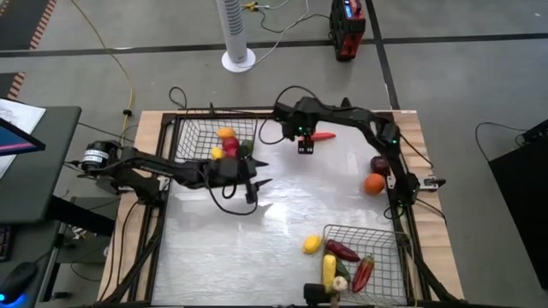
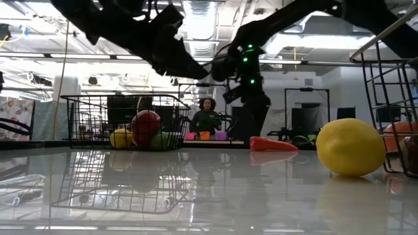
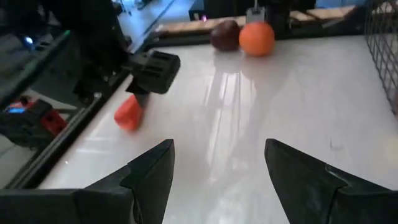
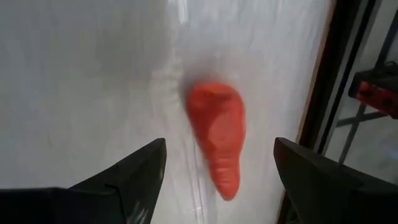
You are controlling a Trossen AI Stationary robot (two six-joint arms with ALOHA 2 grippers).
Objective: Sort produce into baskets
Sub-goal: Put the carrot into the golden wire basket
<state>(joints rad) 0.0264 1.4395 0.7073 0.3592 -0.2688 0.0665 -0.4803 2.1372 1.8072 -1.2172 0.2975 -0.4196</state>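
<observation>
A long orange-red toy vegetable (image 4: 217, 134) lies on the white table at the far middle; it also shows in the high view (image 1: 323, 135). My right gripper (image 1: 304, 144) hangs over it, open, with its fingers (image 4: 134, 171) standing on either side, apart from it. My left gripper (image 1: 262, 173) is open and empty at the table's middle left, beside the far-left wire basket (image 1: 193, 137). That basket holds a yellow, a red and a green fruit (image 1: 229, 144). The near-right basket (image 1: 390, 244) holds long yellow and red pieces and a white garlic (image 1: 341, 282).
A yellow lemon (image 1: 312, 245) lies just outside the near-right basket. An orange (image 1: 374, 183) and a dark red fruit (image 1: 379, 164) lie by the right arm's base. A person (image 2: 208, 117) shows in the room beyond the table. Open table surface lies in the middle.
</observation>
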